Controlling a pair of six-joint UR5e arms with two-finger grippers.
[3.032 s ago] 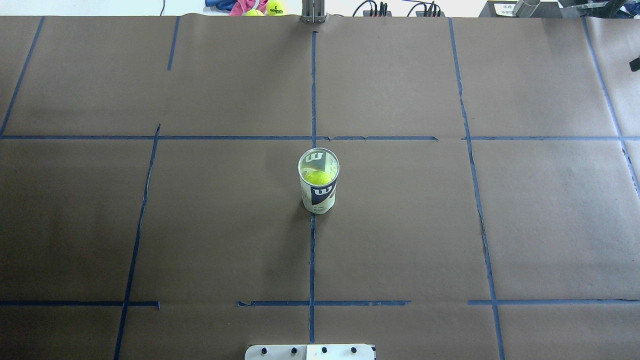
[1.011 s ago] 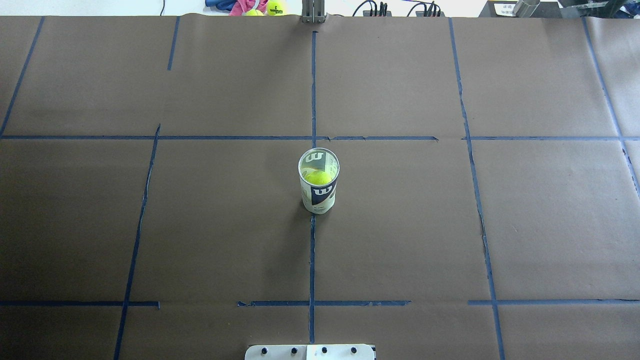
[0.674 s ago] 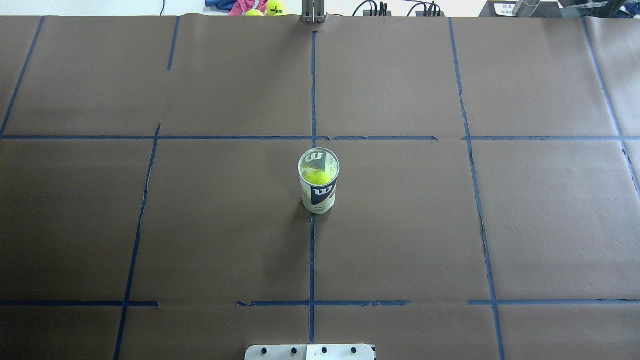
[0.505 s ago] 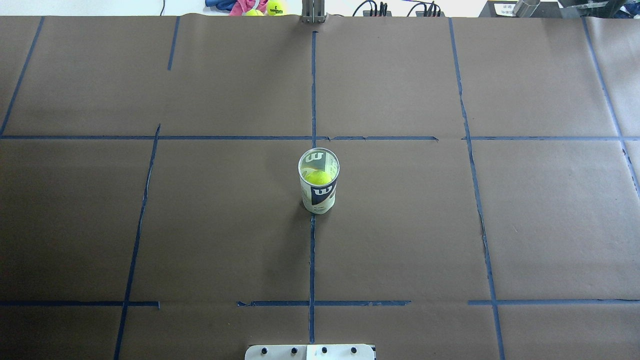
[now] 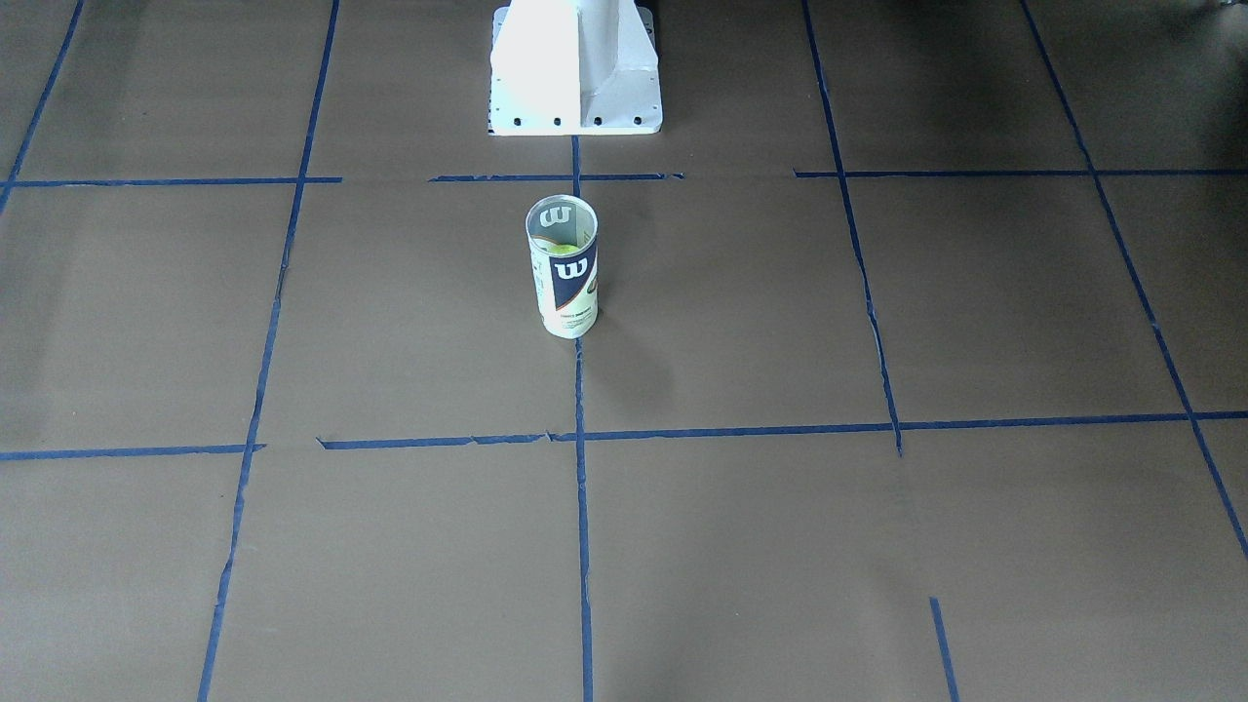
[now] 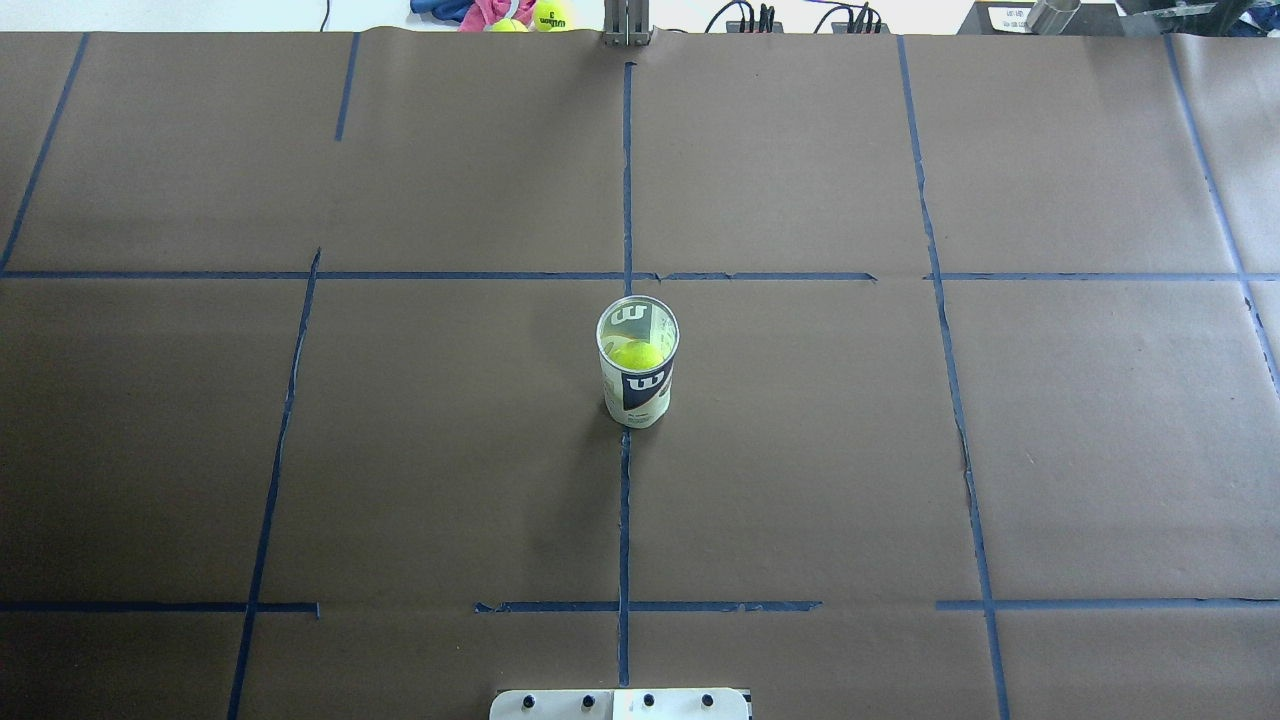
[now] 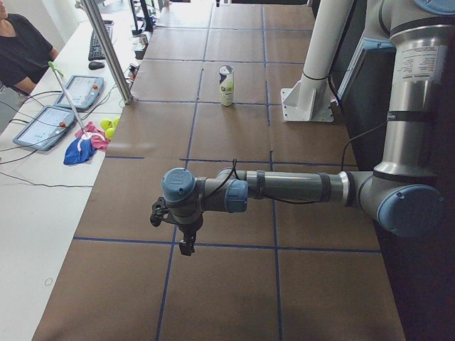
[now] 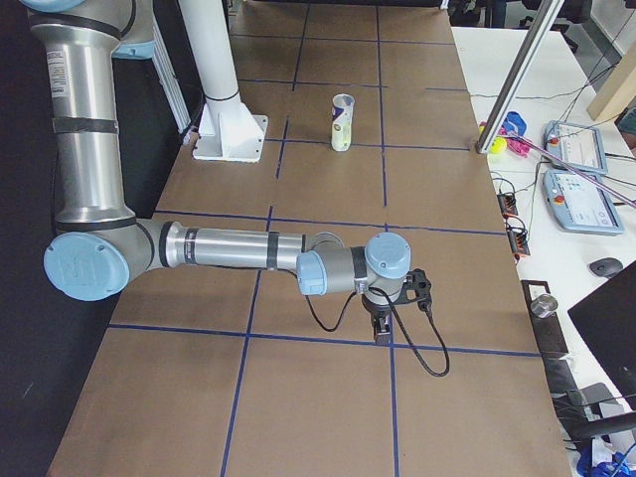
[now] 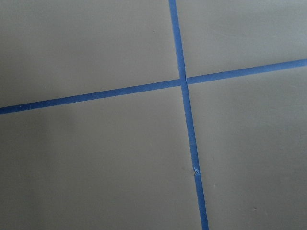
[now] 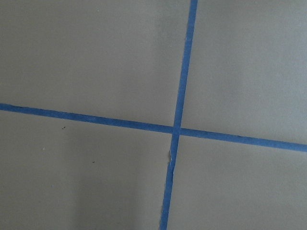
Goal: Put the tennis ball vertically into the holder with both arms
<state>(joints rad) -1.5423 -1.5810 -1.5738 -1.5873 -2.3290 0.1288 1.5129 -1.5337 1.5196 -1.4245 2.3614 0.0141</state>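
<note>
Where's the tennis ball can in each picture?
Front-facing: the can stands upper middle, just below the white pedestal.
Overhead: can at centre, white pedestal at the bottom edge.
Exterior left: can top middle, left of the white pedestal.
Exterior right: can top middle, right of the white pedestal.
Left wrist: not in it.
Right wrist: not in it.
Shared landmark: the white pedestal.

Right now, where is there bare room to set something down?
The taped squares on both sides of the holder are bare paper. The centre line holds the holder and the pedestal base; spare balls crowd the far edge.
</note>
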